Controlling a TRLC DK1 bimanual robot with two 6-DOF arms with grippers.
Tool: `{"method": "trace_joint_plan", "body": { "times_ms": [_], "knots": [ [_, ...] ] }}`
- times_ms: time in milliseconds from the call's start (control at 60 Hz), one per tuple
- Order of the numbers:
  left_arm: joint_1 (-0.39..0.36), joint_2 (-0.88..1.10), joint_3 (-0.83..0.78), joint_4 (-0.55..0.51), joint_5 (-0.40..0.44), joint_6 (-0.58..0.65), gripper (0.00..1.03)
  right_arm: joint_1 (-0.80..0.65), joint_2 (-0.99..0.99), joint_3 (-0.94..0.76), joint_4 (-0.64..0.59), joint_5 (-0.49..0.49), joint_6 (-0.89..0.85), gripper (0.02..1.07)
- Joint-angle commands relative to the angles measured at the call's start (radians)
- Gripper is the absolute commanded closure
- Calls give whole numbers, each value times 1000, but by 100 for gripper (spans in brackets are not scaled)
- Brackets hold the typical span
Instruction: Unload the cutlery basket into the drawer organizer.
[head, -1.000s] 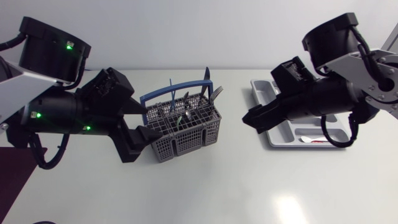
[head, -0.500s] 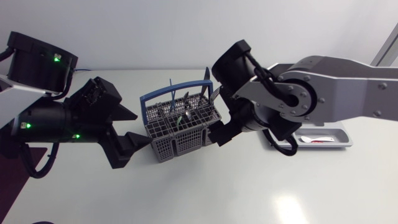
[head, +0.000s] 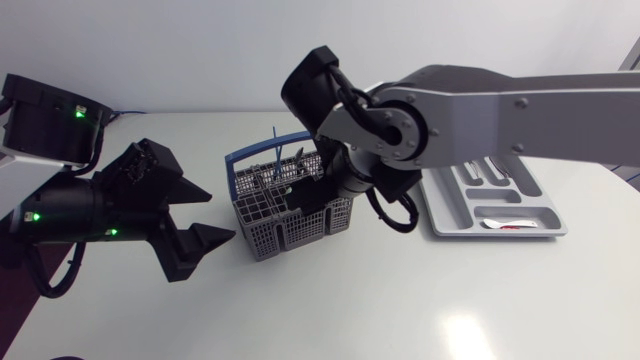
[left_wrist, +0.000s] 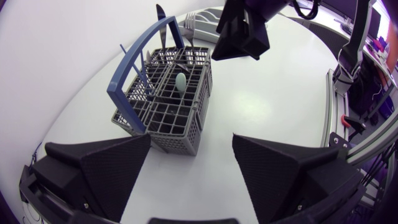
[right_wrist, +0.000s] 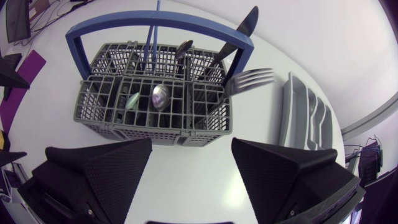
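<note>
Right gripper (right_wrist: 191, 155) open, empty, poised over the basket (right_wrist: 155, 121); left gripper (head: 220, 217) open just beside it. Organizer (head: 530, 200) well apart from basket. Risk: broad fingers catch the blue handle (right_wrist: 112, 23) or the fork (right_wrist: 252, 79) standing inside, tipping the basket

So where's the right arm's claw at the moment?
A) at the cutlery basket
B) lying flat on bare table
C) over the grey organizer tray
A: the right claw hangs open with the cutlery basket directly ahead of it, away from the tray.

No readable text or labels show anywhere.
</note>
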Motion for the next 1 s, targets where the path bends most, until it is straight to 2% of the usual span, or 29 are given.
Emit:
{"method": "trace_joint_plan", "body": {
  "times_ms": [0, 67, 150, 200, 450, 567, 750, 867, 933, 983],
  "knots": [
    [18, -14, -33, 9, 15, 21, 7, -2, 73, 73, -55, -21, 71, 15],
    [27, -19, -39, 9, 24, 27, 7, -2, 123, 125, -110, -26, 137, 7],
    [37, -22, -47, 10, 30, 33, 7, -2, 191, 207, -187, -37, 170, 7],
    [41, -23, -49, 12, 32, 37, 7, -2, 211, 234, -193, -60, 173, 7],
    [69, -20, -59, 32, 55, 49, 7, -53, 240, 319, -147, -233, 228, 7],
    [84, -11, -61, 41, 69, 58, 7, -96, 277, 355, -147, -379, 268, 7],
    [99, 6, -67, 56, 81, 67, 7, -147, 278, 360, -113, -501, 323, 7],
    [104, 18, -72, 70, 87, 67, 7, -165, 246, 328, -55, -530, 331, 7],
    [107, 27, -75, 78, 93, 69, 7, -179, 241, 311, -39, -601, 346, 9],
    [112, 30, -78, 84, 102, 70, 7, -182, 243, 308, -42, -615, 361, 10]
  ]
}}
